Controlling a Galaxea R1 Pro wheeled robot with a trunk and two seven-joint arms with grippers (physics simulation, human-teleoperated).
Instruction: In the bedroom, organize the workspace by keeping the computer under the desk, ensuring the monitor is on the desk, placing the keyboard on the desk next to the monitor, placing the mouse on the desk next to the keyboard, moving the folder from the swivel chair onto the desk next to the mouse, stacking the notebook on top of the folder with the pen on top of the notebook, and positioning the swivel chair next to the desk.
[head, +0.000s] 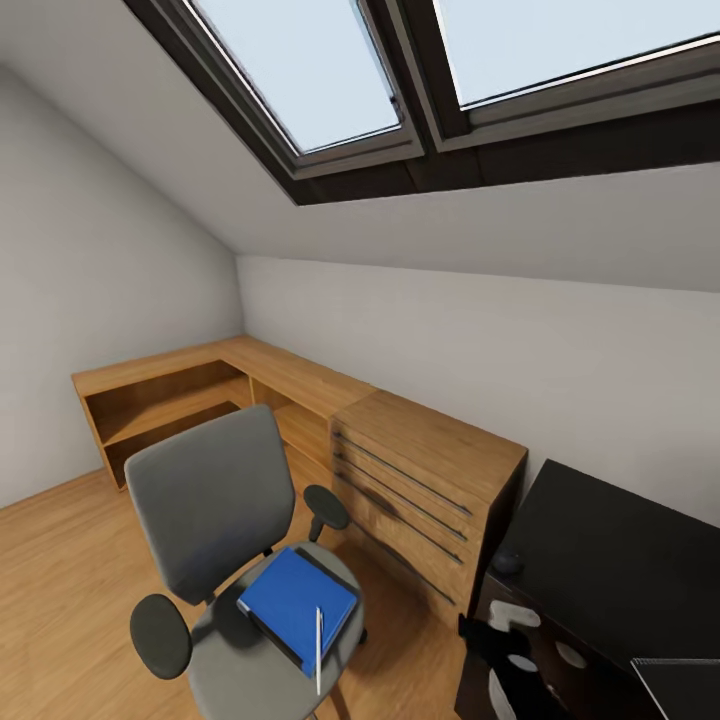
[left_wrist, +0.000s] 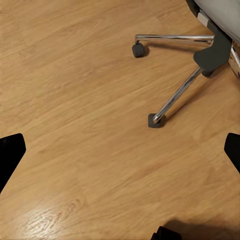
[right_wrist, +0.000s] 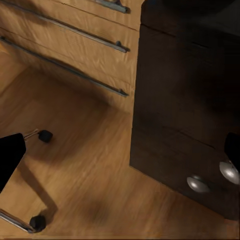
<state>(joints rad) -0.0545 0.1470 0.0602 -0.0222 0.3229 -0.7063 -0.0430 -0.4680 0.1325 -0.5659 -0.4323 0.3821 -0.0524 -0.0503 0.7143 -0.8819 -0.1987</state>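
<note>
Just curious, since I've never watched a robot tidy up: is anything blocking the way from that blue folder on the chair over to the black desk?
Nothing visible does. The folder lies on the swivel chair, with the pen on it. The desk stands to the right across open floor.

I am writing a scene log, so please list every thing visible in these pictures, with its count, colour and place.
swivel chair: one, grey seat and back, black armrests, on the wood floor left of the drawer chest
folder: one, bright blue, lying on the chair seat
pen: one, white, on the folder, reaching past its near edge
wooden drawer chest: one, light wood, between the low shelf unit and the desk
low shelf unit: one, light wood, along the walls in the corner
desk: one, black, at the right, with round silver knobs
mouse: one, dark, on the desk's left end
skylights: two, dark-framed, in the sloped ceiling
left gripper: black fingertips, open, over bare floor
right gripper: black fingertips, open, near the desk drawers
</note>
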